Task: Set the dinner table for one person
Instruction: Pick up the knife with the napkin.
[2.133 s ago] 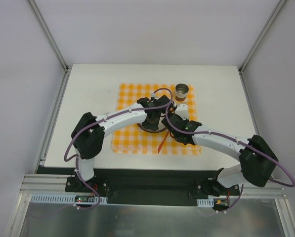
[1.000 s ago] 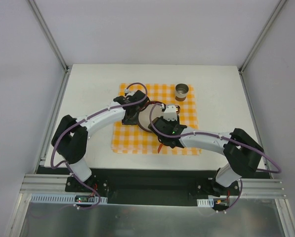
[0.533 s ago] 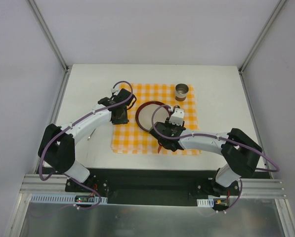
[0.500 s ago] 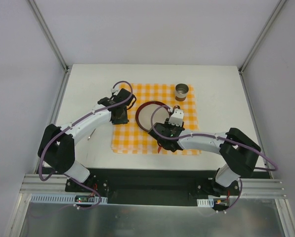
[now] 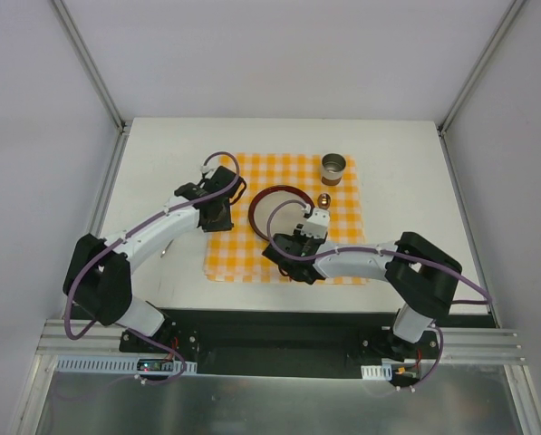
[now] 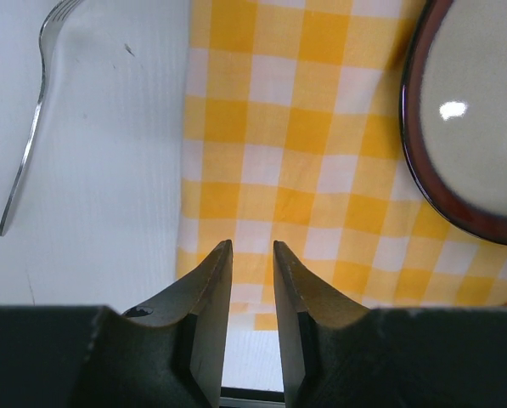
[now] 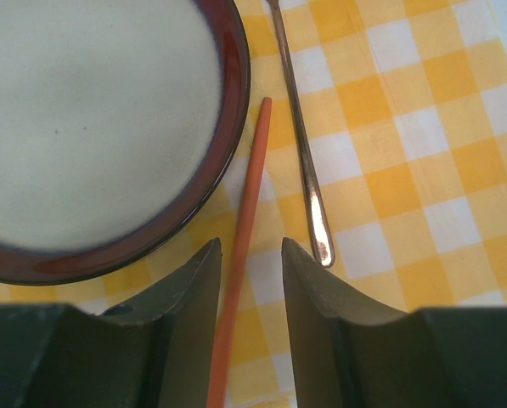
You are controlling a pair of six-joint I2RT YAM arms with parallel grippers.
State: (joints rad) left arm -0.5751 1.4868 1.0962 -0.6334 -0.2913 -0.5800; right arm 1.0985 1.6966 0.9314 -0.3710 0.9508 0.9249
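Note:
On the white dinner table [image 5: 397, 236] lies an orange-and-white checkered mat [image 5: 342, 204]. A plate [image 5: 272, 207] with a dark red rim rests on it, and a metal cup [image 5: 333, 168] stands at the mat's far right corner. My right gripper [image 7: 251, 246] hovers low over the mat's near edge, open. A thin orange stick [image 7: 246, 246] lies on the cloth between its fingers, close to the left one. A shiny metal utensil handle [image 7: 304, 161] lies just right of the stick. My left gripper [image 6: 250, 251] is open by a narrow gap, empty, over the mat's left edge.
A metal fork [image 6: 28, 136] lies on the bare tabletop left of the mat, seen from above too as the fork [image 5: 166, 245]. Metal frame posts [image 5: 93, 72] rise at the table's far corners. The plate's rim [image 7: 228, 110] lies just ahead of my right fingers.
My left arm has swung left, off the plate, to the mat's left edge. My right gripper has dropped toward the mat's near edge over the orange stick, its jaws widening slightly.

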